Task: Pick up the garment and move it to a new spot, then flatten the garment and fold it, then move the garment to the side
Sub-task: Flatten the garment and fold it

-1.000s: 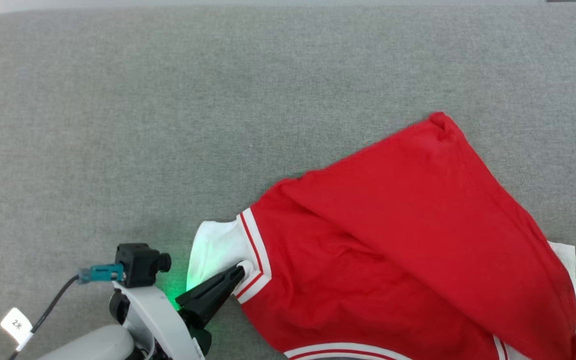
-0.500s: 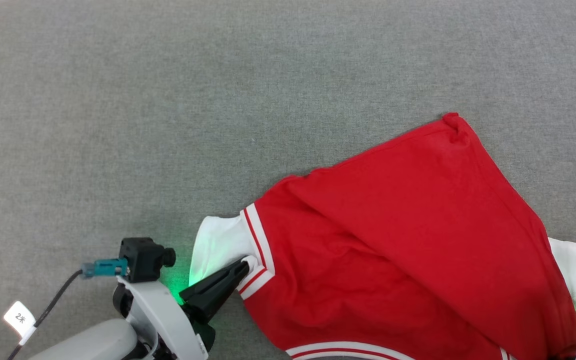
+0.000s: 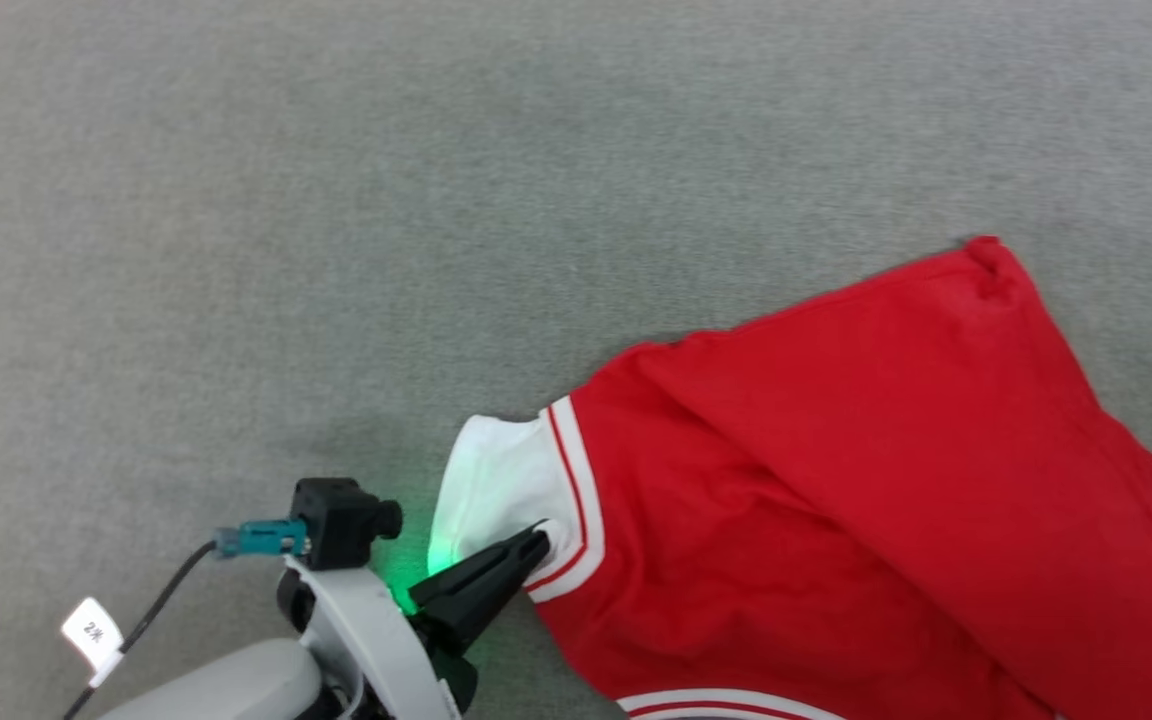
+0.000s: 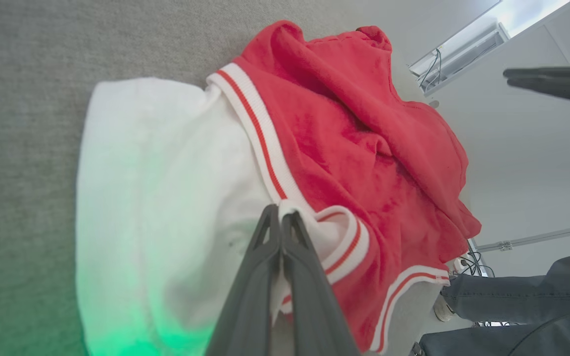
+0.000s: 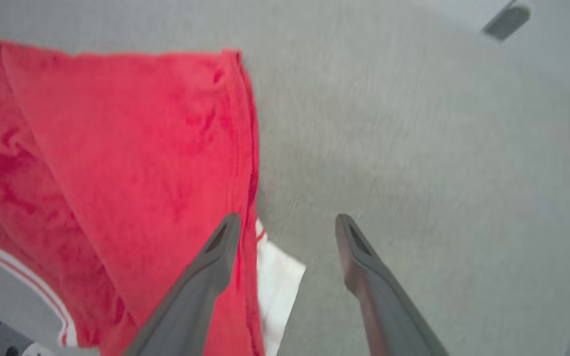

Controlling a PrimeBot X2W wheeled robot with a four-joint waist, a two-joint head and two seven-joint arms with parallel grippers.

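While left claw (image 3: 539,537) is clamped tight on shirt (image 3: 836,450) sleeve trim (image 4: 344,237) and right claw (image 5: 287,222) gapes empty, shirt lies rumpled, so flattening, folding and moving aside look undone.

the left hand (image 3: 539,541) pinches the garment (image 3: 836,480) at its white sleeve's striped trim on the grey surface (image 3: 336,250).

Left claw (image 3: 534,542), fingers pressed together, angled forward and rightward; right claw (image 5: 287,222), fingers spread wide.
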